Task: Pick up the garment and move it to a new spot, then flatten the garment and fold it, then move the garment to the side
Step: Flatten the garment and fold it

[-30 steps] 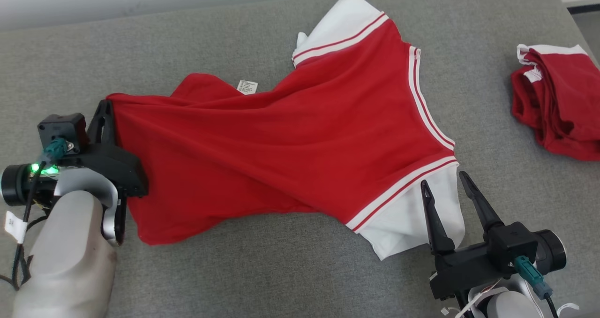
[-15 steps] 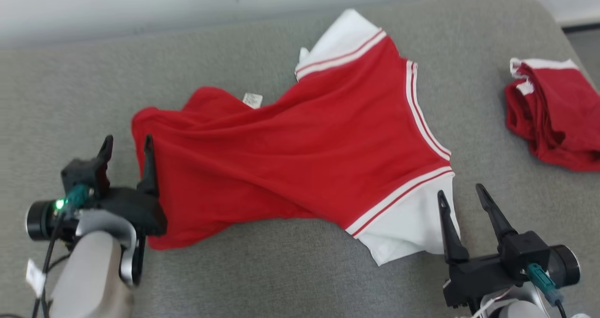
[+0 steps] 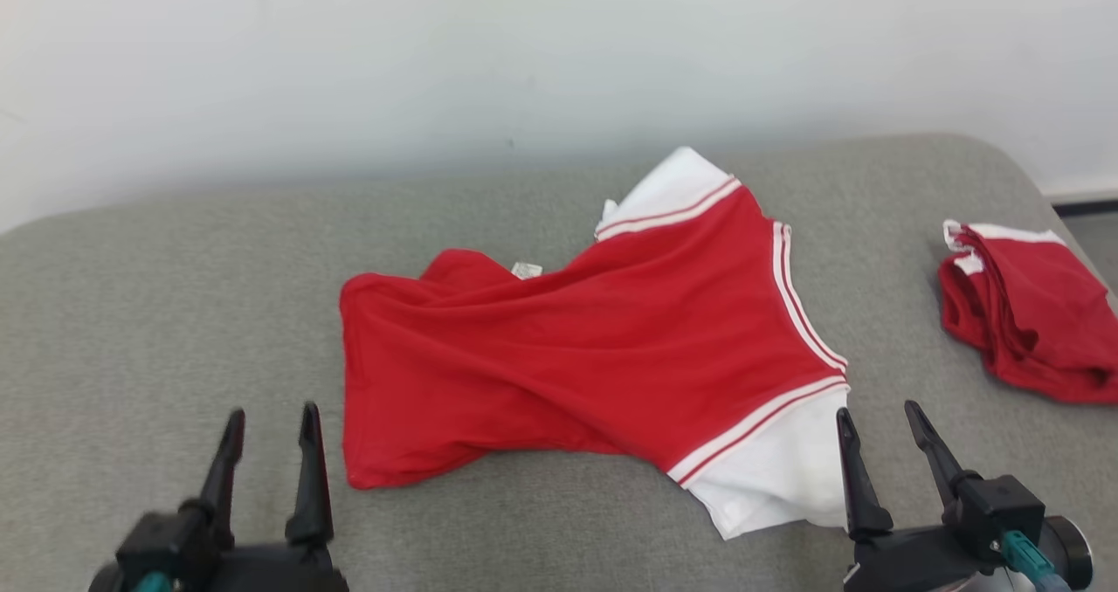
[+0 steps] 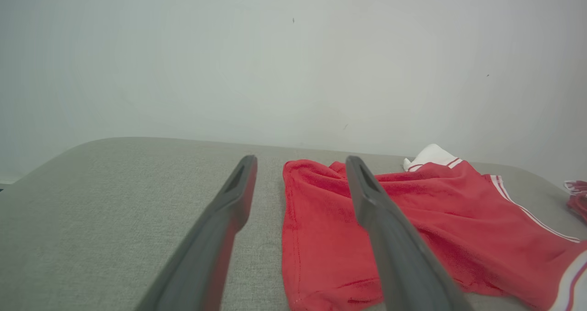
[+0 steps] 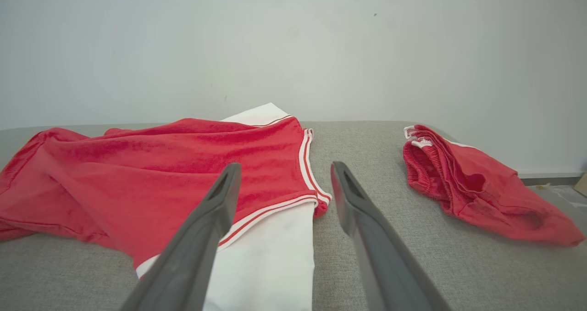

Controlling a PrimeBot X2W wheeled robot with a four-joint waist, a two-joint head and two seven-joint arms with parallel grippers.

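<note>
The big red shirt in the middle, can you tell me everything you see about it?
The shirt is soft-looking red cloth with white panels and white-and-red striped trim. It lies rumpled and twisted on the grey padded surface, a small white tag showing at its far edge. Nothing grips it; the open right end effector sits by its near white panel.

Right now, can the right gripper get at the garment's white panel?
Probably yes. The right gripper stands open and empty beside the white panel of the garment, one fingertip at its edge; nothing lies between them on the grey cushion.
</note>
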